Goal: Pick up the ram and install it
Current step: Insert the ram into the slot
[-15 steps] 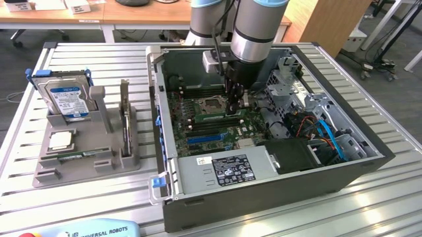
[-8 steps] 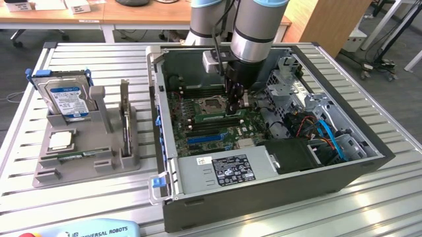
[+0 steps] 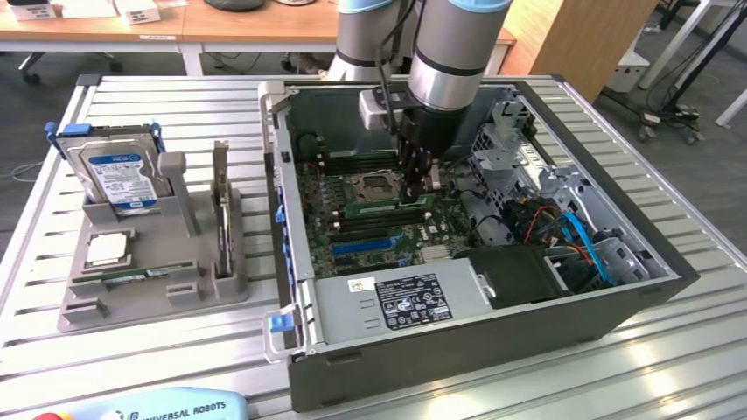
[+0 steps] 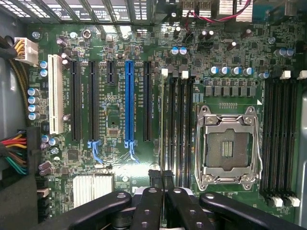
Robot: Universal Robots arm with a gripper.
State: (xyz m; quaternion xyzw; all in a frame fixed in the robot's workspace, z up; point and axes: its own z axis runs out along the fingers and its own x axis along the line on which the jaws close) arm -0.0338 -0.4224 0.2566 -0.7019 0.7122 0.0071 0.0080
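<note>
My gripper [image 3: 418, 188] reaches down into the open computer case [image 3: 467, 354], over the motherboard beside the empty processor socket [image 3: 376, 185]. In the wrist view the gripper [image 4: 162, 181] is shut on the ram [image 4: 162, 124], a thin green stick seen edge-on. The ram stands upright along the first of the black memory slots [image 4: 180, 124], next to the socket [image 4: 229, 148]. From the exterior view the ram [image 3: 394, 208] shows as a green strip low at the fingertips. I cannot tell whether it is seated in the slot.
Outside the case, on the exterior view's left, a grey holder [image 3: 152, 293] carries a blue-labelled hard drive [image 3: 117, 171], a silver processor chip [image 3: 108, 248] and a second green stick [image 3: 131, 276]. Case walls, drive cage [image 3: 526, 166], power supply [image 3: 403, 302] and cables [image 3: 583, 241] surround the gripper.
</note>
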